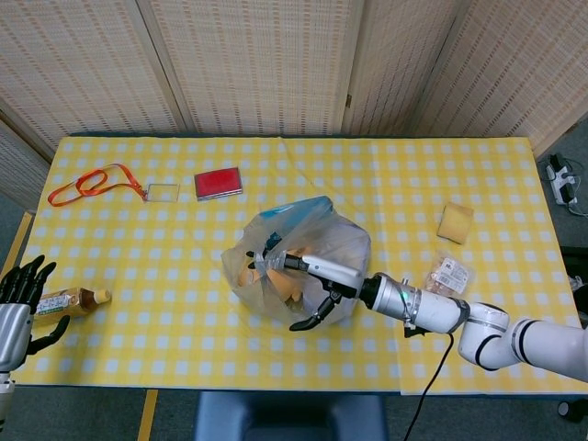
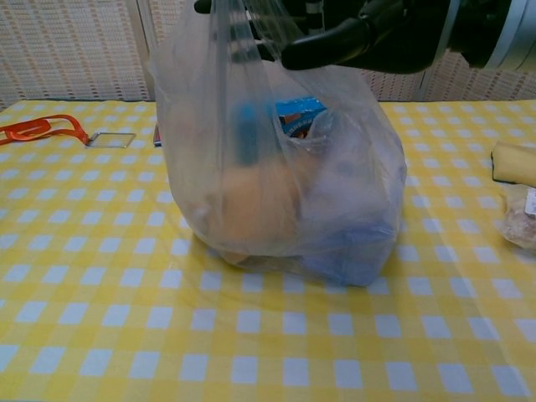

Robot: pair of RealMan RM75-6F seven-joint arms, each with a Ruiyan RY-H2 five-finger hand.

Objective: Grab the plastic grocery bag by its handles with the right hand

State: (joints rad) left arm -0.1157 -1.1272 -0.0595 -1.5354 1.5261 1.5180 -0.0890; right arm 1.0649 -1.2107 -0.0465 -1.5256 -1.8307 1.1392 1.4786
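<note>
From the head view, your plastic grocery bag [image 1: 299,266] sits near the middle of the table [image 1: 386,184], a thin, crinkled, see-through sack bulging over an orange lump and something blue. The table wears a yellow-and-white checked cloth. Around the bag you have a flat red card case [image 1: 218,182] and a clear badge holder on an orange lanyard [image 1: 87,184] toward the far left, a tan sponge-like block [image 1: 455,222] to the far right, and a small wrapped packet [image 1: 447,275] beside your right forearm. Your right hand [image 1: 308,280] reaches across the top of the bag from the right, dark fingers hooked into the gathered plastic at its mouth, holding the handles. Your left hand [image 1: 20,294] is at the table's left edge, fingers spread, next to a lying tea bottle [image 1: 69,301]; whether it touches the bottle you cannot tell.

From the chest view, the bag [image 2: 280,167] fills the centre, its base on the cloth, its film drawn upward to the right hand [image 2: 352,38] at the top edge. The blue carton and orange item show blurred through the plastic. The lanyard [image 2: 38,130] lies at the left.
</note>
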